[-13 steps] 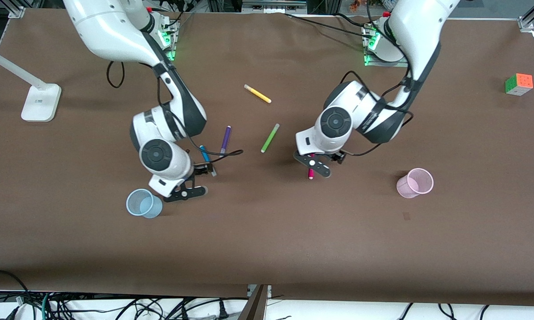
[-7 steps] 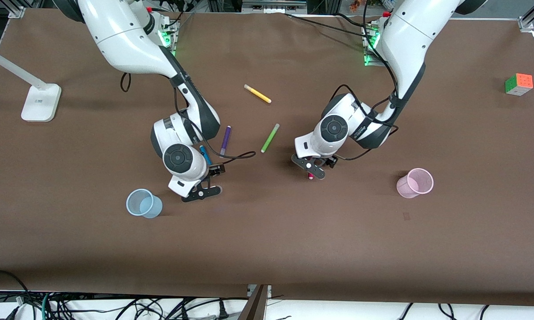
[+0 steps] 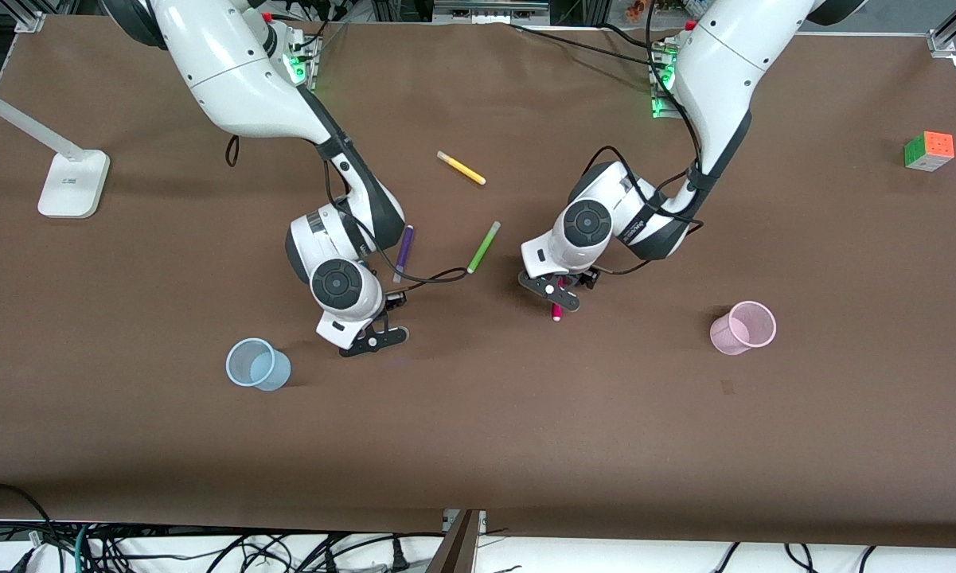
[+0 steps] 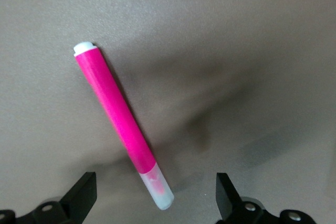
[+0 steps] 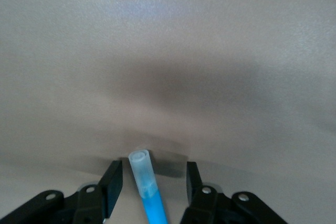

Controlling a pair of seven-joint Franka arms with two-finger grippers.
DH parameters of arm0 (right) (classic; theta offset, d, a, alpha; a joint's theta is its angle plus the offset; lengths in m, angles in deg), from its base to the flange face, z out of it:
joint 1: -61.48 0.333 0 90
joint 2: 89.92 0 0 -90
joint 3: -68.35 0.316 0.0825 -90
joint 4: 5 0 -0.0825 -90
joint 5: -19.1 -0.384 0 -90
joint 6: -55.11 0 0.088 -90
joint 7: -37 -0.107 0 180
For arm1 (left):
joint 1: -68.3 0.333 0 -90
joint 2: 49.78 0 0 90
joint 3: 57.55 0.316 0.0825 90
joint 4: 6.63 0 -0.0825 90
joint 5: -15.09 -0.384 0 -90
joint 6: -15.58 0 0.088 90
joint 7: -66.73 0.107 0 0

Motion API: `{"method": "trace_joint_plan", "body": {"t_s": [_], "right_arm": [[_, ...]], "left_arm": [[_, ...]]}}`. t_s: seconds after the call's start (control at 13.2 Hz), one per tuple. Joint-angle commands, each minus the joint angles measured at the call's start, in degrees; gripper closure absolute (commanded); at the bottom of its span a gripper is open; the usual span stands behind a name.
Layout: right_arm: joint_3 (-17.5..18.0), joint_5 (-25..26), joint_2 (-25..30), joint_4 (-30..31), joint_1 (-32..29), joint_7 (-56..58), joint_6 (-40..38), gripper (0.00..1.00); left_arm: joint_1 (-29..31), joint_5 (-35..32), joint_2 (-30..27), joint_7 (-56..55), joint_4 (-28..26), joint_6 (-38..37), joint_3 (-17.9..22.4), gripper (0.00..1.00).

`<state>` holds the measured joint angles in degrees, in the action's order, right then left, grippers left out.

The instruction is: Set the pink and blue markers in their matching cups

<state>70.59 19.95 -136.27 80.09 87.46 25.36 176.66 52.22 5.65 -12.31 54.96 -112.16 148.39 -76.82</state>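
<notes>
The pink marker lies flat on the brown table; its tip shows in the front view under my left hand. My left gripper is low over it, open wide, and the marker's paler end lies between the fingers in the left wrist view. The blue marker lies between the open fingers of my right gripper, with a gap on each side; my right hand hides it in the front view. My right gripper is beside the pale blue cup. The pale pink cup stands toward the left arm's end.
A purple pen, a lime-green pen and a yellow pen lie between the arms, farther from the front camera. A colour cube sits at the left arm's end and a white lamp base at the right arm's end.
My right gripper has moved away from the blue cup, toward the left arm's end, and now covers the blue marker. My left gripper has shifted a little toward the right arm's end over the pink marker.
</notes>
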Motion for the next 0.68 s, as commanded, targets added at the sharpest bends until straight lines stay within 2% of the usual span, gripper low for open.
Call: {"method": "trace_joint_plan", "body": {"t_s": [0.0, 0.23, 0.3, 0.45, 0.6], "right_arm": [[-0.04, -1.03, 0.11, 0.34, 0.21, 0.92, 0.45, 0.8], [-0.04, -0.77, 0.46, 0.08, 0.56, 1.1, 0.45, 0.96], [-0.04, -0.51, 0.9, -0.36, 0.56, 2.4, 0.36, 1.0], [-0.04, -0.33, 2.12, -3.94, 0.82, 4.87, -0.34, 1.0], [-0.04, -0.5, 4.4, -8.25, 0.21, 7.67, -2.43, 1.0]], "left_arm": [[-1.05, -1.46, 0.15, -3.86, -0.55, 0.86, 0.11, 0.0], [-0.88, -5.31, 0.77, -3.96, -0.46, 0.95, 0.2, 0.0], [-0.88, -5.59, 0.77, -4.04, -0.46, 1.04, 0.2, 0.2], [-1.06, -5.59, 1.56, -4.39, -0.38, 1.04, 0.11, 0.59], [-0.97, -5.68, 1.3, -4.31, -0.38, 0.95, 0.11, 0.88]]}}
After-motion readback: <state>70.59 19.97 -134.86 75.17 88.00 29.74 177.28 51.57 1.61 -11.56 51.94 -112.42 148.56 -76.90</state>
